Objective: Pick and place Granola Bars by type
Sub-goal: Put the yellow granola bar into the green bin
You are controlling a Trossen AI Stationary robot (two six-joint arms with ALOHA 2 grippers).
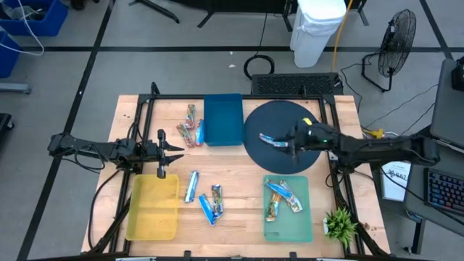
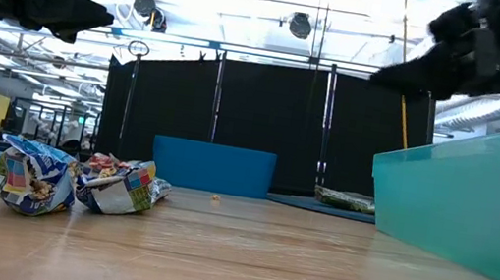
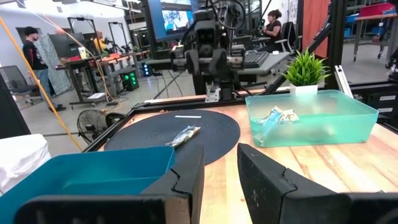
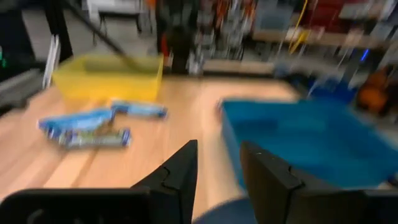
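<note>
Overhead, one granola bar (image 1: 272, 141) lying crosswise on dark mat (image 1: 270, 125), right gripper (image 1: 293, 143) jaws parted, empty

Right wrist view: wholly motion-blurred; yellow tray (image 4: 107, 74), blue tray (image 4: 311, 140) and 2 or 3 blue-wrapped granola bars (image 4: 93, 127) show as smears, wrapper print unreadable, and the right tool (image 4: 217, 163) is cut off at the bottom edge. Low view: teal tray (image 2: 479, 199) cut by the right edge, contents hidden behind its wall; yellow tray cut by the left edge; both arms cropped at the top. High view: bar on the dark round mat (image 1: 279, 116) partly hidden under the right tool; wrapper types in the heaps too small to tell.
</note>
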